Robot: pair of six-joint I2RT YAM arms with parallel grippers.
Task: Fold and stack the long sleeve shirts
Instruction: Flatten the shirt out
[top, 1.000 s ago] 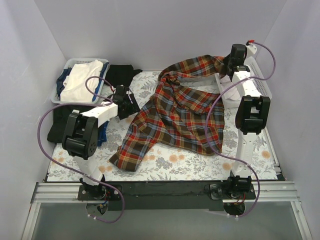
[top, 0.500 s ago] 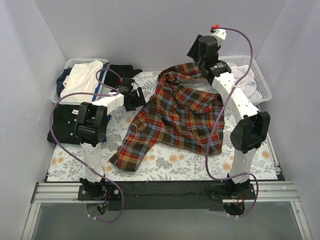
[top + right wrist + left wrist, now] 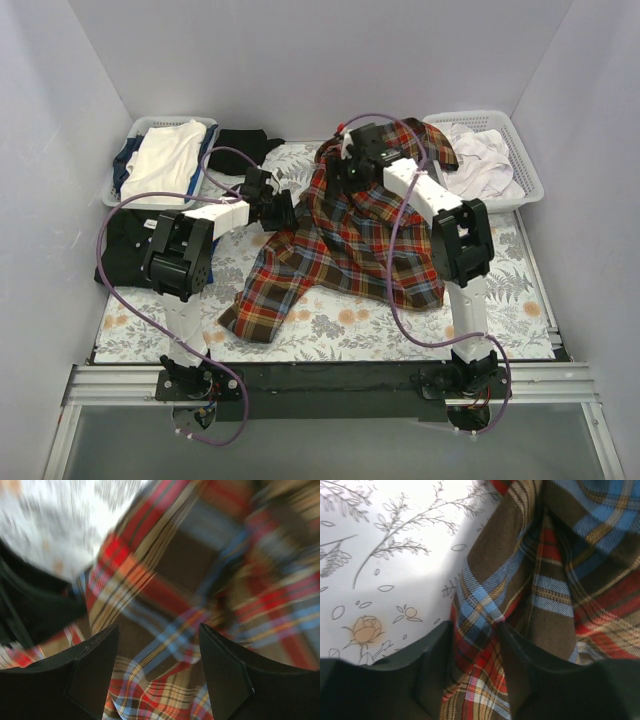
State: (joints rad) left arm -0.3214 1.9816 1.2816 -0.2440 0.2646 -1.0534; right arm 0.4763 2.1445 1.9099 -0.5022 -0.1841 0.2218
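Observation:
The red-orange plaid long sleeve shirt [image 3: 350, 235] lies crumpled across the middle of the floral table, one sleeve trailing toward the front left. My left gripper [image 3: 283, 210] is at the shirt's left edge. In the left wrist view its fingers are closing on a fold of the plaid cloth [image 3: 475, 650]. My right gripper [image 3: 345, 165] hangs over the shirt's back part, near the collar. It stands open above the plaid [image 3: 157, 650] with nothing between its fingers. A black long sleeve shirt [image 3: 118, 250] lies folded at the left edge, partly hidden by the left arm.
A white basket [image 3: 135, 128] at the back left holds white and blue clothes. Another basket [image 3: 530, 170] at the back right holds pale cloth. A black garment [image 3: 242, 145] lies beside the left basket. White walls close in three sides.
The right arm swung from the back right basket to over the shirt's collar area and opened. The left gripper moved right to the shirt's edge and began closing on the cloth.

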